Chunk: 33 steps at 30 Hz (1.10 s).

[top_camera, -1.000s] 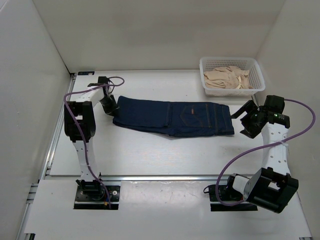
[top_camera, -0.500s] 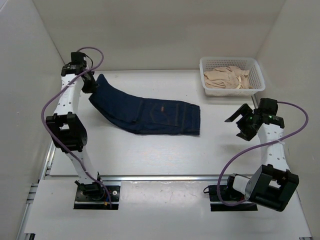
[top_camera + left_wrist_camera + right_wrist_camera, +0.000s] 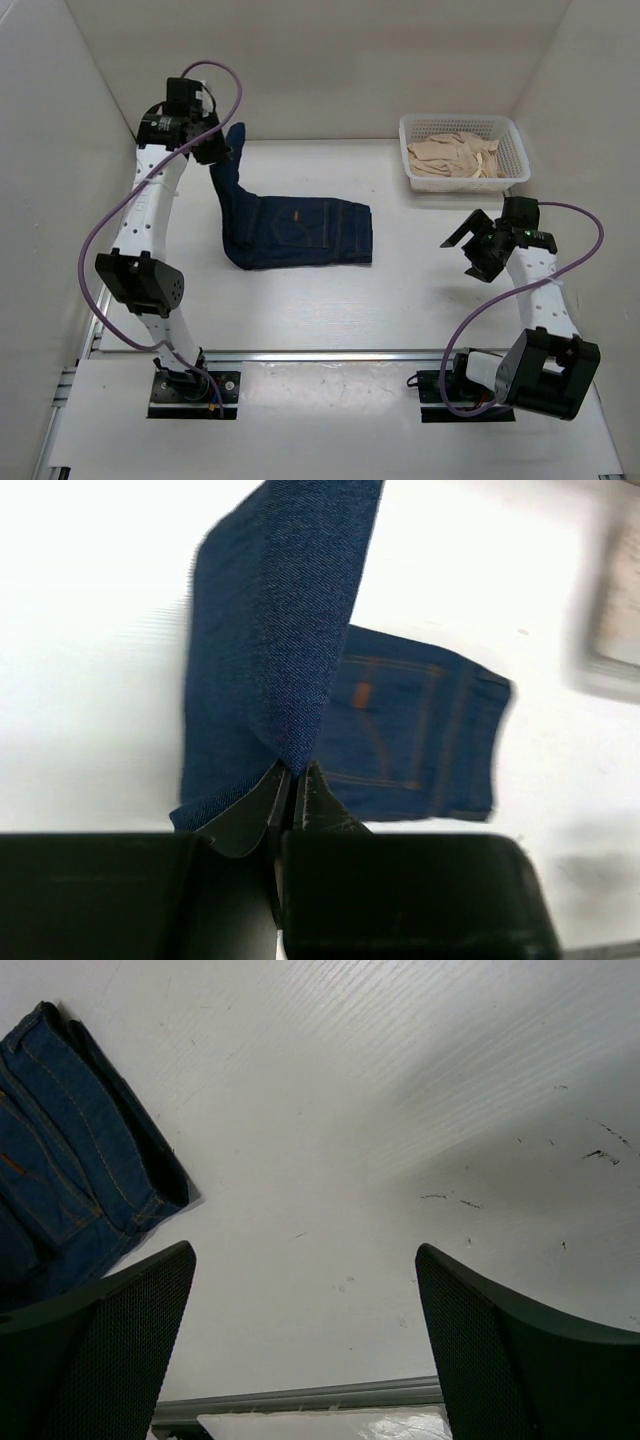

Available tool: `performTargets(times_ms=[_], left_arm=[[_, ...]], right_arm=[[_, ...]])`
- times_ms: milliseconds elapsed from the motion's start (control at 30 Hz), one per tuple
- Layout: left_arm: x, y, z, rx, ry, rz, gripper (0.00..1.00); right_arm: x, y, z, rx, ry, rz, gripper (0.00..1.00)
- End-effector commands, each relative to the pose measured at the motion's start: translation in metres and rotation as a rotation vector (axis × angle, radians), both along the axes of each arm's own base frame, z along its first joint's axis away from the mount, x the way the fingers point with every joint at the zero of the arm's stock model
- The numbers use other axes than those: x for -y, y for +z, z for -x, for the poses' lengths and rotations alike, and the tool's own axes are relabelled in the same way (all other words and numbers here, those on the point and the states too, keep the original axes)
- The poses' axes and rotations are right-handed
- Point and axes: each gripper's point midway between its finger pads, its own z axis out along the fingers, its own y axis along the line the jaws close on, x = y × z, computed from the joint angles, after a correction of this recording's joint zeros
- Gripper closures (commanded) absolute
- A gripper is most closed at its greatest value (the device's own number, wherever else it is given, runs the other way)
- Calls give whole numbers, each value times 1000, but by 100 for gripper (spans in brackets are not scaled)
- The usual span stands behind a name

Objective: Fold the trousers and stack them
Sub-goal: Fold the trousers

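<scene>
Task item: dark navy-blue denim trousers (image 3: 305,232) with tan stitching are found left of centre in the top view, on the white table (image 3: 300,310).
Item condition: the pocket part is laid flat as a folded block. One end is raised off the table toward the upper left of the frame.
Left pincer: the left gripper (image 3: 217,150) is seen at the upper left of the top view, at the raised end of the trousers.
Left pincer state: in the left wrist view the black fingers (image 3: 255,815) are pressed together on a fold of the denim at lower centre. The cloth runs from there to the top edge of the frame.
Flat part, left wrist view: the pocket with a small tan patch is seen right of centre, below the raised cloth.
Right pincer: the right gripper (image 3: 468,255) is seen at the right of the top view, well apart from the trousers.
Right pincer state: the jaws are spread wide and nothing is held. In the right wrist view only bare table is seen between the fingers (image 3: 110,1345).
Trousers, right wrist view: the waistband end is seen at the upper left of the frame.
Other item: a white plastic mesh basket (image 3: 466,184) with beige cloth (image 3: 455,155) in it is noted at the upper right of the top view.
</scene>
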Motion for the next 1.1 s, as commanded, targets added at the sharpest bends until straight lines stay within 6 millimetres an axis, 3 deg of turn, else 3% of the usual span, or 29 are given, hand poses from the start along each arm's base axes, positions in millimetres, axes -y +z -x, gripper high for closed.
performTargets(times_ms=[0,233,267,333,600,667,833,900,967,1000,1033,1067], left_arm=[[58,37,14,72,-94,118,90],[144,21,13,45,-164,218,90],[155,10,10,25,-173,222,90],[175,16,9,41,-172,234,90],[235,-24,-7,-14,-184,244,90],[252,-27,-6,-20,-192,264,90],[269,-42,-7,-31,-172,254,90],[287,-45,2,-37,-198,264,90],[300,-61,7,-63,-205,249,90],[316,-61,14,-59,-227,264,90],[330,-74,17,-77,-253,266,87],[344,-80,21,-83,-307,267,77]], right_arm=[[3,4,2,14,-18,21,5],[8,7,10,11,-27,55,4],[8,11,10,14,-27,55,4],[10,11,15,4,-25,71,4],[10,18,23,18,-23,86,4],[10,18,23,18,-23,86,4],[10,21,26,30,-15,93,4],[10,20,28,22,-6,97,4],[10,17,28,12,-6,95,4],[10,17,28,11,-6,95,4],[10,15,27,1,-5,93,4],[8,13,27,1,0,84,4]])
